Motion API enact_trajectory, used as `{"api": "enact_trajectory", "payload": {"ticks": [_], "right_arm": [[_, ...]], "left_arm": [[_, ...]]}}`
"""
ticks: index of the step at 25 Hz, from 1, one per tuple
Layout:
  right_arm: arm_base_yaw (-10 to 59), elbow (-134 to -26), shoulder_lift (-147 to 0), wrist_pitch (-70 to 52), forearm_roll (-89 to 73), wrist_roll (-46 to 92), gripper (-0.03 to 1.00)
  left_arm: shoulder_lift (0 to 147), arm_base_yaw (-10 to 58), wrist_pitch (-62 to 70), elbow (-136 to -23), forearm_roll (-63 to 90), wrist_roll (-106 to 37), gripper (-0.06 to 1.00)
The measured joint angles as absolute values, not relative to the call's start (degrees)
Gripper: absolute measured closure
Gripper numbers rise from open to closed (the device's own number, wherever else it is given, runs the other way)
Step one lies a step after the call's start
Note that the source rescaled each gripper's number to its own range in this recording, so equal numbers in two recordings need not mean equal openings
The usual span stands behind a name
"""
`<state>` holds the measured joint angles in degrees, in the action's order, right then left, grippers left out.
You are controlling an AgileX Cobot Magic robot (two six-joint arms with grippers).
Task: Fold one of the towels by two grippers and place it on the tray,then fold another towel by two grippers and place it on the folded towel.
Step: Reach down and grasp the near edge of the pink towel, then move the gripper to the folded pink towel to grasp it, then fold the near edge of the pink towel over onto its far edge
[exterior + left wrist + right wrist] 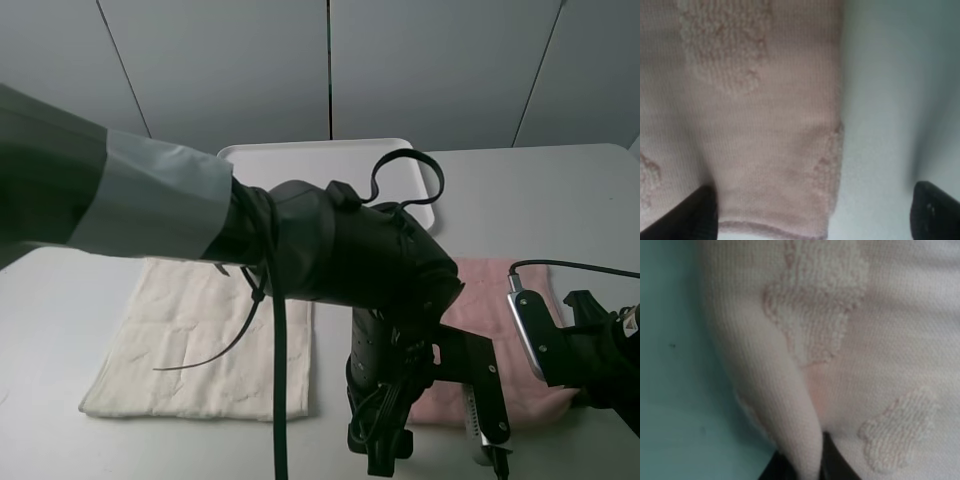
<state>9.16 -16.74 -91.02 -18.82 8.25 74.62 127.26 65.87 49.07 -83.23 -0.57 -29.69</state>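
on the pale table (560, 190), right side of the high view: the pale pink towel (495, 285) lies spread, not on the white tray (300, 160), which sits behind it at the far middle. the cream towel (200, 340) lies flat on the left side, near the pink one; the gap between them is hidden from us by the left arm (330, 250), which reaches across the middle.

left gripper (810, 215): jaws stand wide. we see one fingertip (687, 215) over the pink cloth and the other over bare table, with the towel's edge and corner between them. we cannot tell whether either tip touches.

right gripper (800, 467): jaws closed tight on a raised ridge of the pink towel, pinched up at its edge beside bare table. the high view places it at the towel's near right corner.
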Motion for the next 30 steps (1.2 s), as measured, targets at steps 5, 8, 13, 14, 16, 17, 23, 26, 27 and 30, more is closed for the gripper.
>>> {"api": "enact_trajectory", "payload": {"ticks": [5, 8, 13, 14, 16, 17, 23, 26, 27, 30], "right_arm": [[9.2, -16.7, -91.0, -18.7, 8.2, 74.6, 0.95], [9.2, -16.7, -91.0, -18.7, 8.2, 74.6, 0.95], [9.2, -16.7, -91.0, -18.7, 8.2, 74.6, 0.95], [9.2, -16.7, -91.0, -18.7, 8.2, 74.6, 0.95], [9.2, -16.7, -91.0, -18.7, 8.2, 74.6, 0.95], [9.2, -16.7, -91.0, -18.7, 8.2, 74.6, 0.95], [9.2, -16.7, -91.0, -18.7, 7.9, 74.6, 0.95], [9.2, -16.7, -91.0, -18.7, 7.9, 74.5, 0.95], [9.2, -16.7, -91.0, -18.7, 7.9, 74.4, 0.95], [9.2, -16.7, -91.0, -18.7, 7.9, 73.4, 0.95]], "left_arm": [[127.7, 66.4, 49.8, -83.6, -1.9, -29.9, -0.04], [127.9, 67.0, 50.5, -83.6, -3.5, -29.9, -0.04], [128.0, 67.4, 50.3, -83.6, -4.6, -28.8, -0.04], [128.1, 67.5, 50.0, -83.6, -4.8, -28.1, -0.01], [128.1, 67.6, 49.4, -83.6, -4.9, -26.8, 0.09], [128.1, 67.8, 49.2, -83.6, -5.3, -26.0, 0.18], [128.1, 68.1, 47.2, -83.6, -7.5, -21.5, 0.63], [128.1, 68.1, 46.7, -83.6, -9.1, -19.4, 0.89], [128.1, 68.2, 46.7, -83.6, -9.4, -19.0, 0.92], [128.1, 68.3, 46.7, -83.7, -9.5, -18.5, 0.93]]}}
